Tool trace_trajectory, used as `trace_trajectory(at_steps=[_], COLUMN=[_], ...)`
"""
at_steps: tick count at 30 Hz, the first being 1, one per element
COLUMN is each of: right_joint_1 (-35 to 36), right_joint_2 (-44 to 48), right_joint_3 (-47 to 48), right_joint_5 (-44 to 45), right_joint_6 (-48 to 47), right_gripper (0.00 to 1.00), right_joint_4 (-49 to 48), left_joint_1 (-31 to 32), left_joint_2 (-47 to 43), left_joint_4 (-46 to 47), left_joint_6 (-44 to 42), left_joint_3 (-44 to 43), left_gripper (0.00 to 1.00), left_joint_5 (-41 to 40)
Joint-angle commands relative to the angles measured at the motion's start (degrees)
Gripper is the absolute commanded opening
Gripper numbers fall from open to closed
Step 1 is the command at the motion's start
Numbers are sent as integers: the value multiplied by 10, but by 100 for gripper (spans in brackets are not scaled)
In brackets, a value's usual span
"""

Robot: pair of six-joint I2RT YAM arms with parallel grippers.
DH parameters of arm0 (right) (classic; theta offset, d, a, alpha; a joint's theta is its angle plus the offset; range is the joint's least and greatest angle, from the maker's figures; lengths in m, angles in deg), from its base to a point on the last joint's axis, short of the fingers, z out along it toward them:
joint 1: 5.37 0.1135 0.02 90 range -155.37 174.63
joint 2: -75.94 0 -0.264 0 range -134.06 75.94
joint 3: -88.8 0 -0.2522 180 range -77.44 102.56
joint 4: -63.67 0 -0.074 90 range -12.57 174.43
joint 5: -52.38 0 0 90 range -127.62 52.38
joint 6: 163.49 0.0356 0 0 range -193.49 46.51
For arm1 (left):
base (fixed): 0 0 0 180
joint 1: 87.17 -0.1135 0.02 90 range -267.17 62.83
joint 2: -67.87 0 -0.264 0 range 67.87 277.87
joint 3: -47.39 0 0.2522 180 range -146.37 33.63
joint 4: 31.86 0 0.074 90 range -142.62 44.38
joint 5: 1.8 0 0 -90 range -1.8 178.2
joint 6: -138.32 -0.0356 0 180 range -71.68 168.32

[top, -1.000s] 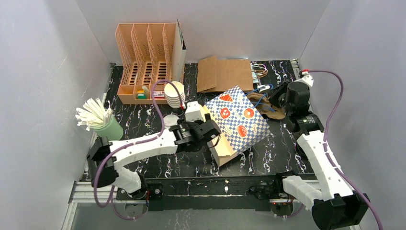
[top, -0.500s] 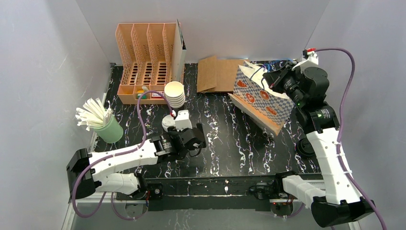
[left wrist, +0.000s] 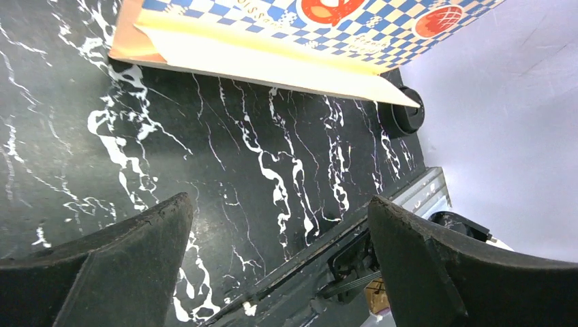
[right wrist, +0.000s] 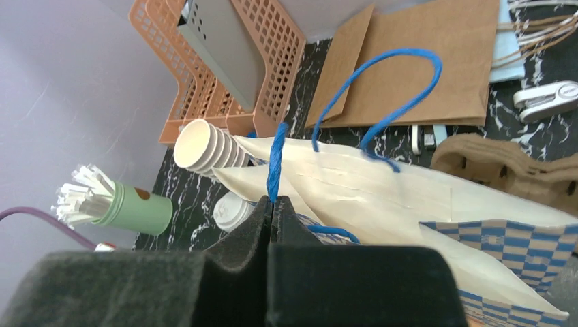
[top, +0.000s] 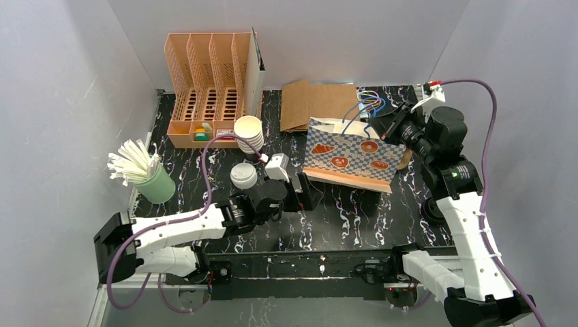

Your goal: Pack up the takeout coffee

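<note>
I am pinching one blue handle (right wrist: 275, 160) of the checkered bag (top: 347, 160) in the closed right tool (right wrist: 272, 202), left tool (left wrist: 276, 212) hanging open and empty, stack of white lids sitting left of centre on the worktop (top: 354, 212); I judge a slipping handle would topple the bag.

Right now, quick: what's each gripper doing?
Left gripper: open, holding nothing.
Right gripper: closed on the blue handle of the checked paper bag.
</note>
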Motion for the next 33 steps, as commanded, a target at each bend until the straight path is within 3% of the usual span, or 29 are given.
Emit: trace_trajectory(at_steps=[1,12,22,33], right_joint_1=[-3,-3,-3,-3], right_joint_2=[27,57,66,78], right_joint_3=[-33,-56,-42,-53], right_joint_5=[-34,-66,-88,-97], right_joint_6=[13,24,24,39], right_gripper=[1,1,1,1], right_joint_4=[-26,-8,-1,-10], left_joint_1=[-1,-1,-8,-110], left_joint_2=[31,52,119,227], left_joint_4=[99,153,198,293], left_joint_6=[33,195,241,246], left_joint_3=[30,70,86,103], left_gripper=[98,98,93,97], left_joint_5=[15,-85,-102,61])
